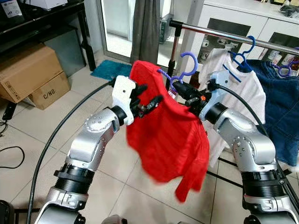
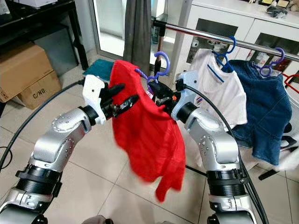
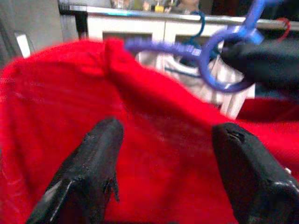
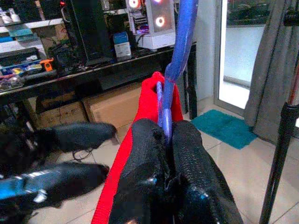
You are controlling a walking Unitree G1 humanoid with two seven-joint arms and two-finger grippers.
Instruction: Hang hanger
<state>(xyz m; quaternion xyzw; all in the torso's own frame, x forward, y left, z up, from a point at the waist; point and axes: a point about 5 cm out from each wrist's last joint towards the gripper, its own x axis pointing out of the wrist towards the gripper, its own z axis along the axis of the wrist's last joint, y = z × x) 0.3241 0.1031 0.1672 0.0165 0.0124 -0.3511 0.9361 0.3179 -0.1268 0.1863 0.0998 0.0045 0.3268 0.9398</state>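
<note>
Below the metal rail (image 1: 224,33), the purple hanger (image 1: 183,70) carrying a red shirt (image 1: 168,135) is clenched by the right end effector (image 1: 183,91); the left end effector (image 1: 148,103) is spread against the shirt.

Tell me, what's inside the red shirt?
A purple hanger. Its hook sticks out on top, pinched by the right gripper. The shirt covers most of the rest, but part of one arm shows.

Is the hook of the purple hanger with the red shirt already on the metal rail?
No, the purple hanger, carrying the red shirt, is held by the right gripper below the metal rail, its hook not on it.
</note>
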